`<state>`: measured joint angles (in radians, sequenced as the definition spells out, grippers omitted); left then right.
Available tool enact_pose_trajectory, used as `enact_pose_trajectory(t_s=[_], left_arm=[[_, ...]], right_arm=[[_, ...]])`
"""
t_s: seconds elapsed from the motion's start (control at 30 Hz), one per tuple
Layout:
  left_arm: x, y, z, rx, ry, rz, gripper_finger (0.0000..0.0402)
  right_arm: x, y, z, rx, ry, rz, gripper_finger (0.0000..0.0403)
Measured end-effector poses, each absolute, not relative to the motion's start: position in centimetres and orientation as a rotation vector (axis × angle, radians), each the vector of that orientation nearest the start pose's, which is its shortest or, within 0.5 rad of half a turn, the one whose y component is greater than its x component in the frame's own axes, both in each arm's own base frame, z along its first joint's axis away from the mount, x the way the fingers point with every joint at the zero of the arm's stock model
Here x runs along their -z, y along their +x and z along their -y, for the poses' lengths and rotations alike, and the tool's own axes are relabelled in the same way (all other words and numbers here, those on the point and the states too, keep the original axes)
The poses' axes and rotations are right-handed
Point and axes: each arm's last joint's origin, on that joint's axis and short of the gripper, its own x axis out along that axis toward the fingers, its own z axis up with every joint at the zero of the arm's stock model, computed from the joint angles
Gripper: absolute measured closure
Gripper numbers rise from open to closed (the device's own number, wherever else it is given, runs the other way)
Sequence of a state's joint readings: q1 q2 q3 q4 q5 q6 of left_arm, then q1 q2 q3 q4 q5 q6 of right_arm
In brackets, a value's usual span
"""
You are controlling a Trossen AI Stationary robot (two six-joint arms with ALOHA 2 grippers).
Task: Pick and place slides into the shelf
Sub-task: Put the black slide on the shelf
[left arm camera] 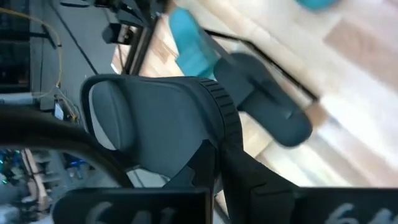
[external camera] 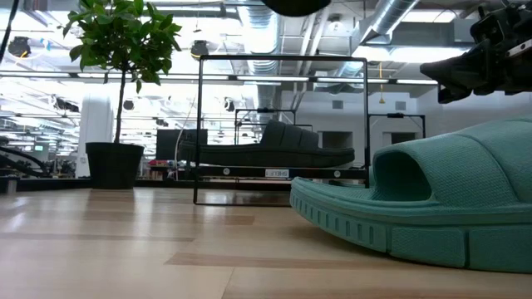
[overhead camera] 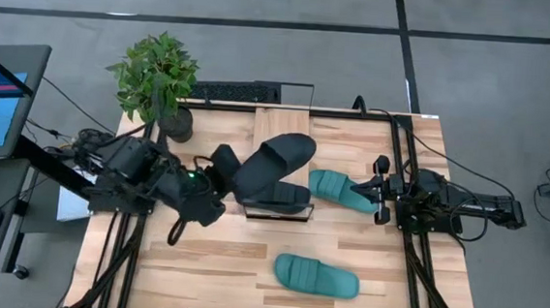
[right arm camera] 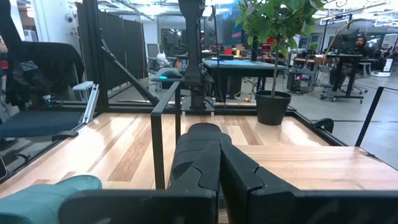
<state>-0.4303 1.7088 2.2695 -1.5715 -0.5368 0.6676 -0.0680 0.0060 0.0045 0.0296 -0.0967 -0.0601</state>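
Tabletop [overhead camera: 199, 265] of pale planks carries the whole job, and the shelf [overhead camera: 282, 125], a narrow light-wood plank in a black wire frame, stands near its middle toward the far edge beside a potted plant [overhead camera: 159, 78]. One black slide [external camera: 274, 149] already rests on the shelf, as the low view shows through the frame, so one of four looks stowed. The left gripper [overhead camera: 224, 165] is clamped on the second black slide [overhead camera: 274, 164], holding it tilted in the air over the shelf's near end; by my reading this one is partway to placement and not yet set down. Two teal slides are left: one [overhead camera: 340, 190] lies on the table just beside the shelf's right side, right in front of the right gripper [overhead camera: 381, 191], whose fingers are closed; the other teal slide [overhead camera: 317, 275] lies alone near the front edge.
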Motion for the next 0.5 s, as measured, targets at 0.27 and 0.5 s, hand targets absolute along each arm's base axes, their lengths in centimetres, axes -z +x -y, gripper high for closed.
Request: enact_pose_trajectory(t_s=[0.27, 0.5], left_arm=[[-45.6, 27.6, 7.6, 0.261, 1.196, -1.014, 0.0401], [-45.5, 28.3, 4.8, 0.301, 1.207, -1.051, 0.0401]], right_arm=[[-16.8, 9.8, 0.4, -0.028, -0.062, 0.029, 0.0403], [-16.7, 9.8, 0.4, -0.028, -0.062, 0.029, 0.0403]])
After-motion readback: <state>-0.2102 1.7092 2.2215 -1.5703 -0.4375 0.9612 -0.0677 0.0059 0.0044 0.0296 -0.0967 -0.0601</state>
